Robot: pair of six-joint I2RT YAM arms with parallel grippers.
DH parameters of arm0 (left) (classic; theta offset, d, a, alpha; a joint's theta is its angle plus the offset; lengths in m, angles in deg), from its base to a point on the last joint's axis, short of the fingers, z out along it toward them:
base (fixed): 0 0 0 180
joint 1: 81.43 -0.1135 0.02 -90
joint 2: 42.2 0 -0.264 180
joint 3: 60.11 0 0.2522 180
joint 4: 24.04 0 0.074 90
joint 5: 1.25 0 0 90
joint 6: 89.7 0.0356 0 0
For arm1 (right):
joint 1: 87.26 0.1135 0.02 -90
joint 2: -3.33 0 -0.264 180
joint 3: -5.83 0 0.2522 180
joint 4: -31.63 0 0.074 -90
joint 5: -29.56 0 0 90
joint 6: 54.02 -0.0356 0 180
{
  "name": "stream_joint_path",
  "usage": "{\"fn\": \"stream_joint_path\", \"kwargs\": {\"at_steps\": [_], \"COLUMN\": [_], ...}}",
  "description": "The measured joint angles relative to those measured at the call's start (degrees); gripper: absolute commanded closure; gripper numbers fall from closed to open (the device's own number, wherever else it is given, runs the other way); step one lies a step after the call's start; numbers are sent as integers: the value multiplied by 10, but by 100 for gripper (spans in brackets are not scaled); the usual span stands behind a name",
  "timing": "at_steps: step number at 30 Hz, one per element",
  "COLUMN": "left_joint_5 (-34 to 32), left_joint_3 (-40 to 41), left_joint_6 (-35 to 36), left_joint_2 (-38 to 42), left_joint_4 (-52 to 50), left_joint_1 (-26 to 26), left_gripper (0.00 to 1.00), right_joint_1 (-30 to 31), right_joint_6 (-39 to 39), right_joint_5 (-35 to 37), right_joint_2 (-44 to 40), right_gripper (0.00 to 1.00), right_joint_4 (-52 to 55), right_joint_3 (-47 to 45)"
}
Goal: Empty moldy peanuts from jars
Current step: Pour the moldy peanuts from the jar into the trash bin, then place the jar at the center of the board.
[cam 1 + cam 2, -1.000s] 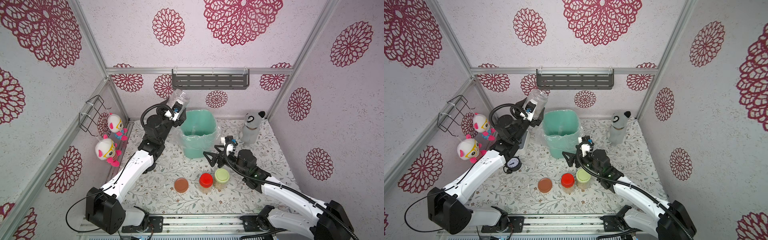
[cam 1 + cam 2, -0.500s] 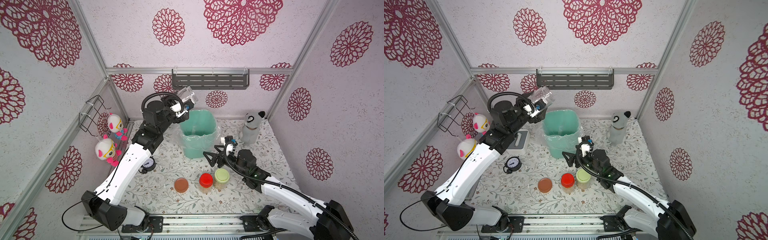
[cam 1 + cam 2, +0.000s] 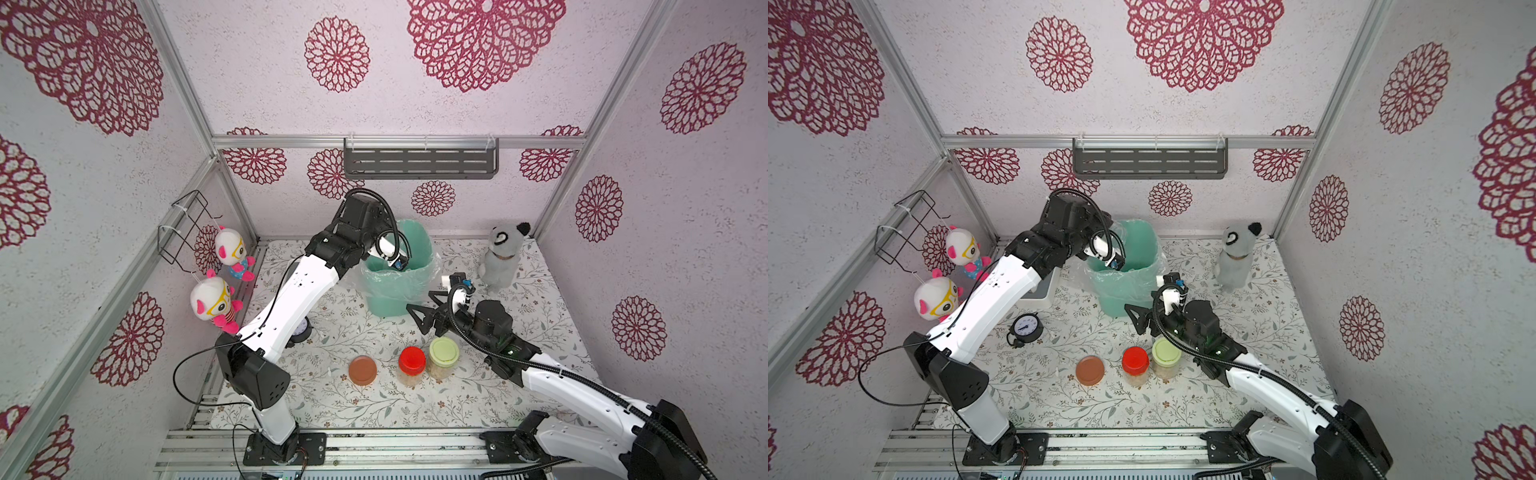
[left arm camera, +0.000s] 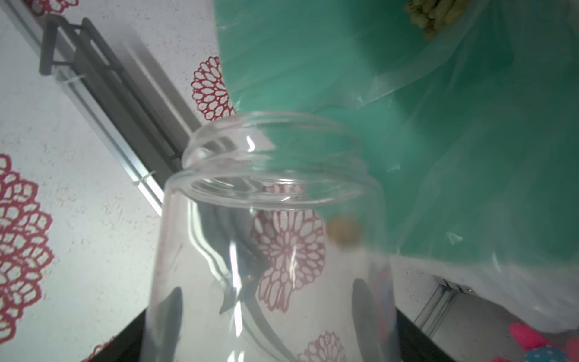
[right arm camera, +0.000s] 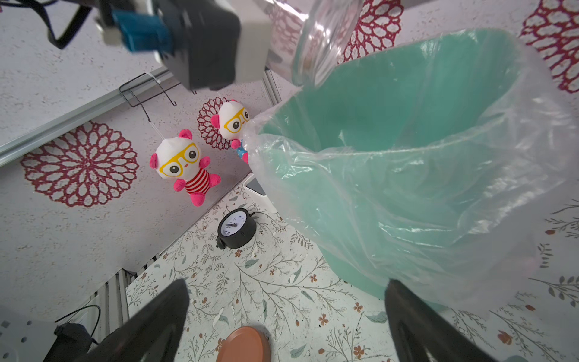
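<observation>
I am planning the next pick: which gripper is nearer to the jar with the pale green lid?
Right. The right gripper hangs open just behind the green-lidded jar, toward the bin. The left gripper is farther back, holding a clear jar over the bin's mouth.

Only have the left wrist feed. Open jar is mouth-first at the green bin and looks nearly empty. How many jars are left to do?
Observer: Two. A red-lidded jar and a green-lidded jar stand capped at the front of the table, both with peanuts inside.
Operator: And the lid of the open jar?
Observer: A brown lid lies flat on the table beside the red-lidded jar, on no jar.
Operator: Right arm busy?
Observer: No. The right gripper hovers open beside the bin, holding nothing.
</observation>
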Motion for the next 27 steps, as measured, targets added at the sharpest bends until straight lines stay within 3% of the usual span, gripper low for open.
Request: {"fn": "stream_joint_path", "kwargs": {"at_steps": [10, 14, 18, 27], "left_joint_5": [-6, -2, 49, 233], "left_joint_3": [-20, -16, 21, 234], "left_joint_6": [19, -19, -145, -422], "left_joint_2": [-1, 0, 26, 228], "left_joint_4": [-1, 26, 67, 158], "left_joint_1": [1, 1, -14, -122], "left_gripper": [100, 100, 100, 100], "right_joint_1": [0, 0, -2, -51], "right_joint_6": [-2, -2, -2, 3], "right_joint_5": [0, 0, -1, -95], "right_joint_2": [0, -2, -20, -40], "right_gripper": [1, 1, 2, 4], "right_joint_4": [-11, -11, -2, 67], "right_joint_3": [-17, -17, -16, 93]}}
